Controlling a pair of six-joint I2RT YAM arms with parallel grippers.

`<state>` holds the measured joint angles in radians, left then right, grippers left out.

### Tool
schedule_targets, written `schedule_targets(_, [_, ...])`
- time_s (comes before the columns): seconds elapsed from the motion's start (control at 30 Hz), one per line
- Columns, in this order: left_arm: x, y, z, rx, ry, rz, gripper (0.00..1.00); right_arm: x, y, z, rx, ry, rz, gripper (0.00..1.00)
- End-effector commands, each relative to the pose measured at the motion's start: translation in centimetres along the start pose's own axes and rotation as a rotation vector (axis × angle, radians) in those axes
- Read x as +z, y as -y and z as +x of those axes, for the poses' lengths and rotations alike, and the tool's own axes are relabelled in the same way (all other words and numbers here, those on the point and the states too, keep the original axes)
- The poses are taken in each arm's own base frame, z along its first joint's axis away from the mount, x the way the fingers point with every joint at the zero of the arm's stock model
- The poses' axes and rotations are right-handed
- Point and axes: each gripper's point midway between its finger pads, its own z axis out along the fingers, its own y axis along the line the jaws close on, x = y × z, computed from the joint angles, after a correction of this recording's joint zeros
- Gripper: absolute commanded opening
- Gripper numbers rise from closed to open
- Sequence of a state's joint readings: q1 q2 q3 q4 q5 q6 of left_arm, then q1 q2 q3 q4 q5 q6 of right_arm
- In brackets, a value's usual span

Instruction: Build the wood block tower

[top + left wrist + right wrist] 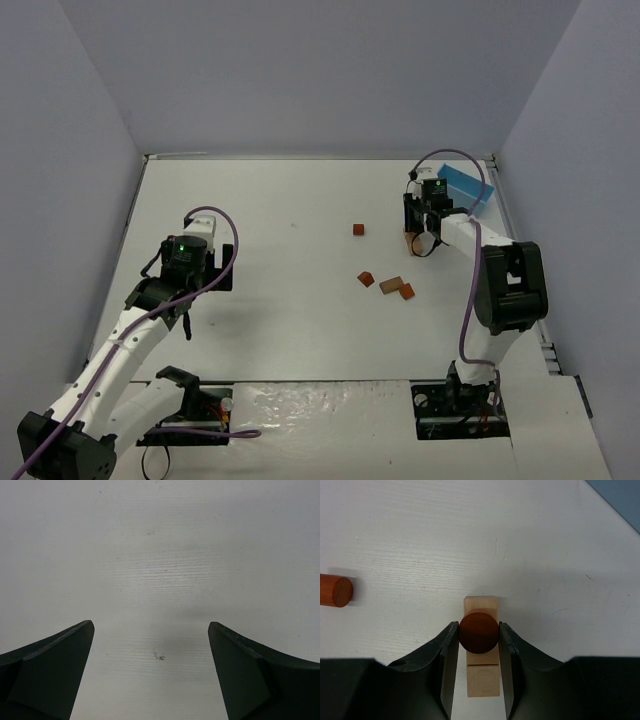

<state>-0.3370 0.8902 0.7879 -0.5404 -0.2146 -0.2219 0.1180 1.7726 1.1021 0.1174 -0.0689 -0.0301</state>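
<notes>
From my station I saw the right gripper (478, 625) clamped on a reddish round block (478, 637), its two fingers (445, 650) pressed against the block's curved sides. The block's flat circular end faced the wrist camera. Directly under it a tan block (481, 605) lay flat on the counter (420, 540), showing above and below the round one. I could not tell whether the two were touching.

In the overhead view the right gripper (415, 236) sat toward the far right of the counter (280, 200), with a light blue box (465, 187) just beyond it in the far right corner. An edge of that box (620, 500) also showed at the top right of the right wrist view.

A second round block (335, 591) lay on its side to the left of the gripper, well apart from it, and overhead it (358, 229) sat alone near the counter's middle. Three more blocks (391, 285) lay close together on the near side of it, loose on the surface and not stacked.

The left gripper (151, 623) had its fingers spread wide apart, with nothing but bare counter between them. Its arm was over the left side, well away from all the blocks.
</notes>
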Motion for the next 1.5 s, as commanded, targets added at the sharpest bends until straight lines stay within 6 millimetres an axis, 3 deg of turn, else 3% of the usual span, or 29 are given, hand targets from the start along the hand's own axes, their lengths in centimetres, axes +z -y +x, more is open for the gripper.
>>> schedule_targets(0.0, [-0.3,0.1,-2.6,-0.016,0.077,0.004,0.97,-0.3,0.4,-4.0,-0.003,0.11,0.005,0.0])
schedule_targets(1.0, [-0.3,0.1,-2.6,-0.013,0.076,0.01,0.97,1.1,0.4,-2.5,0.004,0.07,0.005,0.0])
schedule_targets(1.47, [-0.2,0.2,-2.6,-0.012,0.075,0.014,0.97,0.2,0.6,-2.7,0.007,0.083,0.015,0.07])
